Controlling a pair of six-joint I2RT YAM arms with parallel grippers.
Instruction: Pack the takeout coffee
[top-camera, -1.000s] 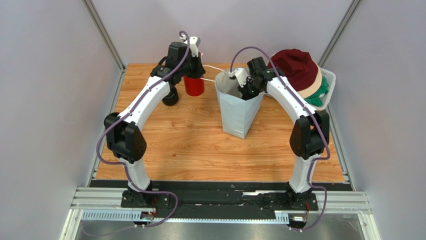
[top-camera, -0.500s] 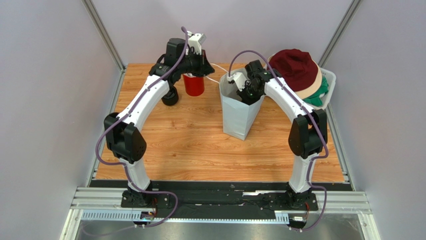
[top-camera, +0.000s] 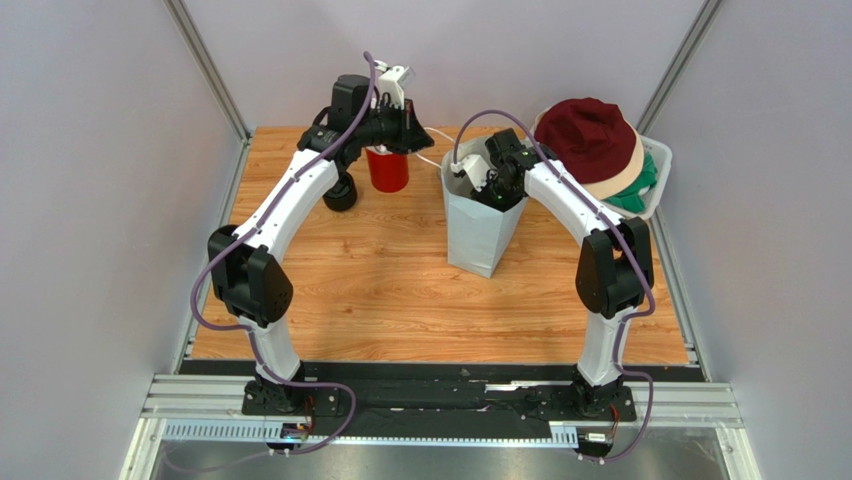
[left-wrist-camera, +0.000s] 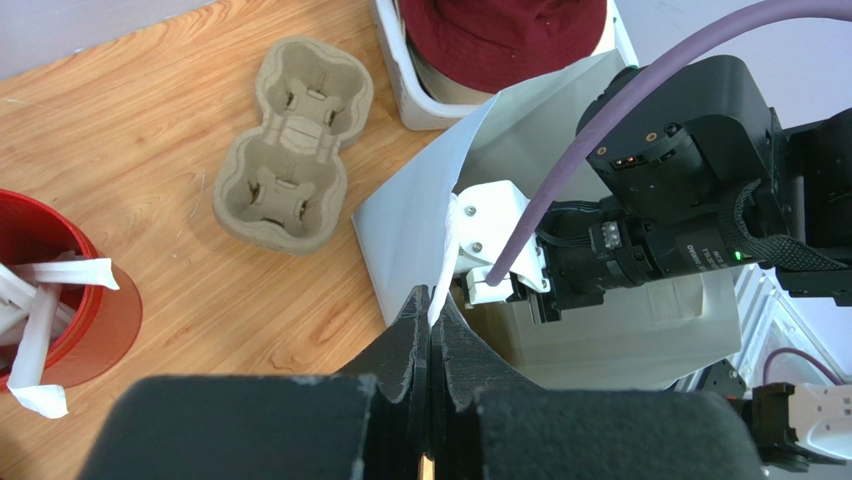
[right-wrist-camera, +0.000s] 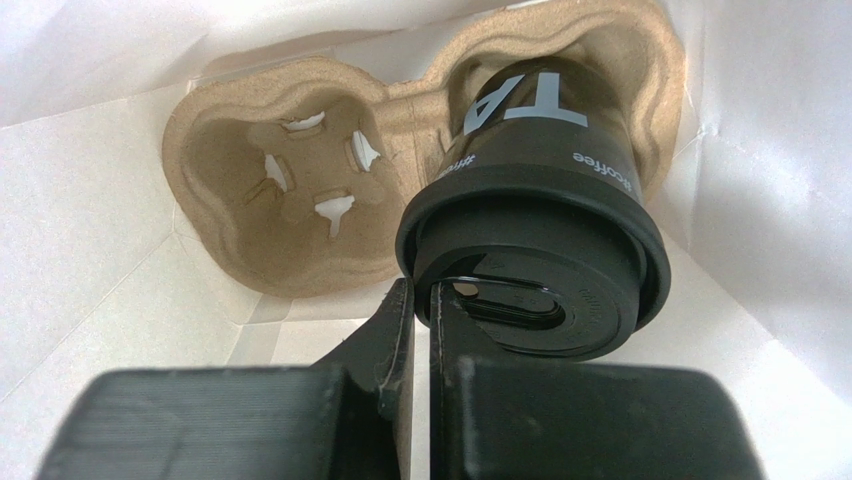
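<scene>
Bagging step, I judge: my right gripper (right-wrist-camera: 420, 292) is pinched shut on the lid (right-wrist-camera: 545, 285) of the coffee cup (right-wrist-camera: 540, 130); the cup sits in the cardboard tray (right-wrist-camera: 280, 215) inside the white bag (top-camera: 478, 235); my left gripper (left-wrist-camera: 432, 305) is closed on the white bag's cord handle; next I must release gently and lift straight out.

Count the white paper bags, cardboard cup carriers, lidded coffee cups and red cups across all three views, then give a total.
White paper bag: 1
Cardboard cup carriers: 2, one outside the bag, one inside it
Lidded coffee cup: 1
Red cup: 1
Total: 5
</scene>
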